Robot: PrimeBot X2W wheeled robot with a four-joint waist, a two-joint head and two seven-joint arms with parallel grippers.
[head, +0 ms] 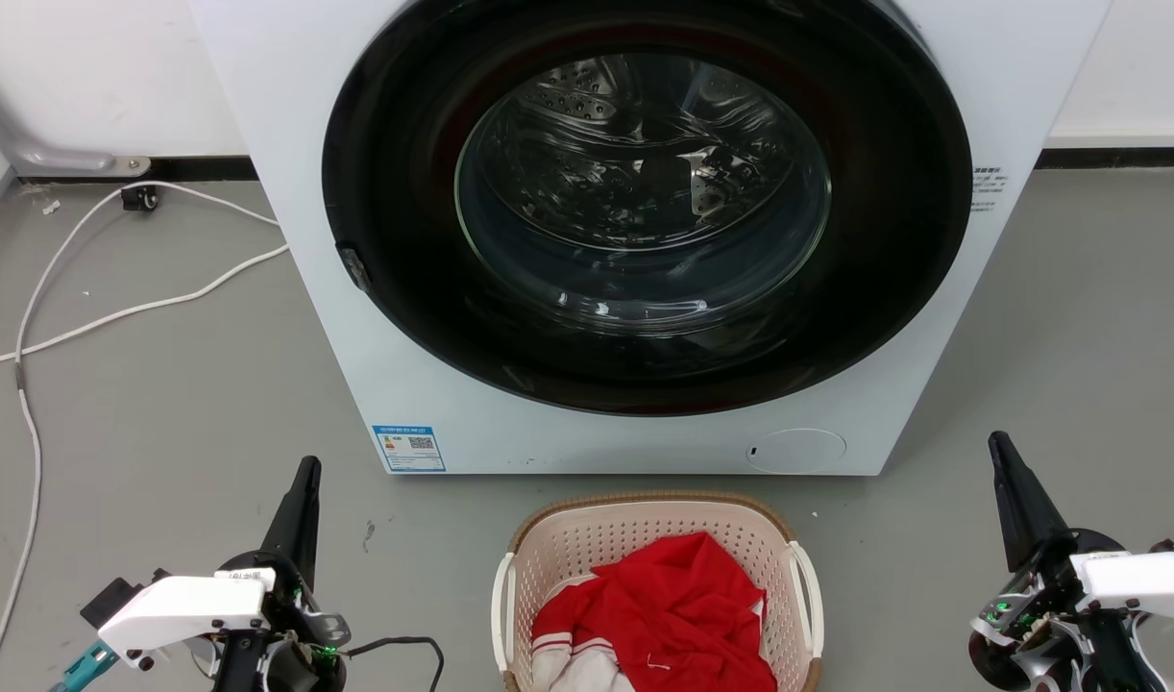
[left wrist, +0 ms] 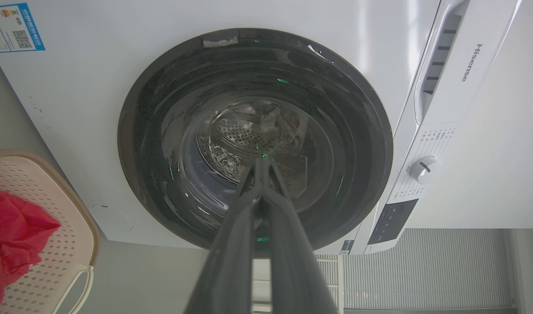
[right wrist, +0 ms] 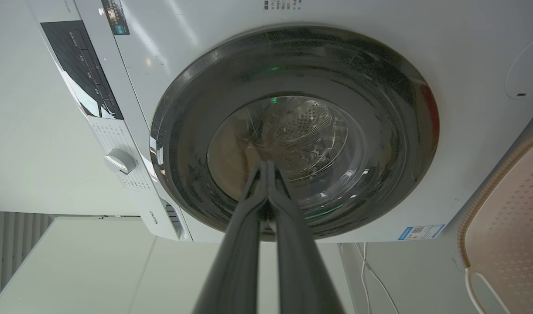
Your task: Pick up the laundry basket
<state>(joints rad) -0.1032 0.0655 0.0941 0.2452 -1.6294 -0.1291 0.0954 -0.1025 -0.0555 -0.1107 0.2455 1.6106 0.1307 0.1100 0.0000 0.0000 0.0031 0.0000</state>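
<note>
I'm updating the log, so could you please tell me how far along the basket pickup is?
Done: nothing yet; the laundry basket sits on the floor before the washer, red garment inside. In hand: the left gripper and right gripper flank it, both shut, touching nothing. Left: open, take the white side handles, and lift.

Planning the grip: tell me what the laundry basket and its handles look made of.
Laundry basket: likely moulded plastic, matte cream, given its evenly perforated walls; brown rim looks woven, possibly just textured. Handles: smooth white plastic, apparently.
</note>
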